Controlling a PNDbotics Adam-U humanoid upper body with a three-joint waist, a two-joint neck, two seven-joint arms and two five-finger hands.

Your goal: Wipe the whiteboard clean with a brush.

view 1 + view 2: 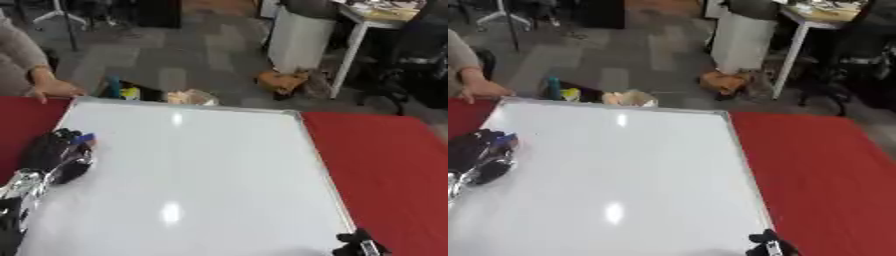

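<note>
Whiteboard (201, 175) lies flat on red tabletop (385, 165), surface blank. Left hand (54, 154) at board's left edge, fingers curled round a small blue brush (84, 138). Right hand (359, 245) barely shows at board's near right corner; can't tell its fingers. Person's hand (54, 89) rests at far left corner.

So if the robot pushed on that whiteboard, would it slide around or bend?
The whiteboard looks stiff: flat, with a metal frame. It lies on a red cloth, which probably resists sliding. A person's hand rests by its far corner, perhaps steadying it. Its glossy face likely lets the left robot hand glide.
</note>
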